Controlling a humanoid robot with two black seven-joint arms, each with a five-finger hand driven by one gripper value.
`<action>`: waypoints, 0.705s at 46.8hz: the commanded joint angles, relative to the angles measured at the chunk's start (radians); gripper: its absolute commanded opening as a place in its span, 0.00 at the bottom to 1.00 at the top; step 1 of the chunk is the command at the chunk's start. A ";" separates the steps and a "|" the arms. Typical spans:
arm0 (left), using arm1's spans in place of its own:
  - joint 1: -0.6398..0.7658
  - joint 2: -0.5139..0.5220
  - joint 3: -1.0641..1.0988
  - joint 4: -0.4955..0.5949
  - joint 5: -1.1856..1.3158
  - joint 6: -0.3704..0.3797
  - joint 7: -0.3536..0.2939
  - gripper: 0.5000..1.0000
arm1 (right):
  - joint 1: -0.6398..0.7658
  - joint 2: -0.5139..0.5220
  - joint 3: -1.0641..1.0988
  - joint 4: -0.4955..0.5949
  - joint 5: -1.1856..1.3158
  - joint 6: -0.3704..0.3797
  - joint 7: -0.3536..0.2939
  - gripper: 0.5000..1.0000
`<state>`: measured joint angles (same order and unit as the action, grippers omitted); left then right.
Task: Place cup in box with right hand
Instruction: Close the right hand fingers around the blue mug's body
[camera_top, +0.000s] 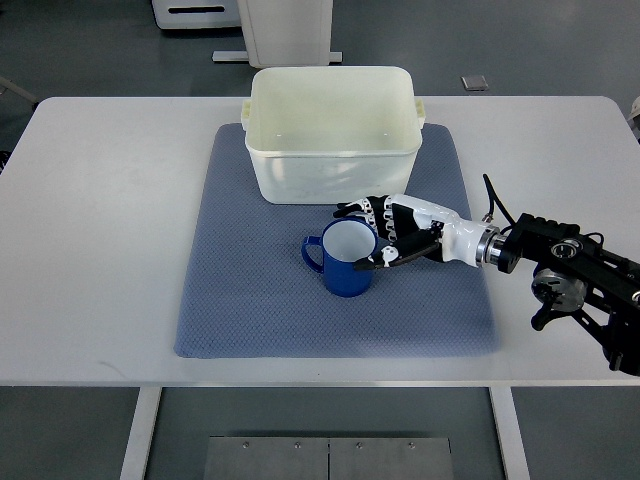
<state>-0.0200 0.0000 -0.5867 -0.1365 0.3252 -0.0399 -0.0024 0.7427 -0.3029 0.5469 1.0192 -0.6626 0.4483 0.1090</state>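
Blue cup (343, 262), white inside, upright on mat (250, 290).

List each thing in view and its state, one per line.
Cup: upright on the mat, empty, handle pointing left.
Box: open, empty, on the mat.
Mat: flat on the table.
Right hand: fingers around the cup's right side.
Left hand: not in view.

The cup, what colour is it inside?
White inside, blue outside; the cup shows clearly in the top view.
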 joint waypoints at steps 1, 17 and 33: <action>0.000 0.000 -0.001 0.000 0.000 0.000 0.001 1.00 | 0.000 0.005 -0.001 -0.001 0.000 0.000 0.000 0.94; 0.000 0.000 0.001 0.000 0.000 0.000 0.001 1.00 | -0.020 0.027 -0.002 -0.016 -0.006 -0.005 0.000 0.94; 0.000 0.000 -0.001 0.000 0.000 0.000 -0.001 1.00 | -0.026 0.057 -0.012 -0.044 -0.015 -0.005 0.000 0.94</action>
<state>-0.0199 0.0000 -0.5861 -0.1365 0.3249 -0.0399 -0.0029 0.7164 -0.2526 0.5361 0.9828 -0.6743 0.4423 0.1090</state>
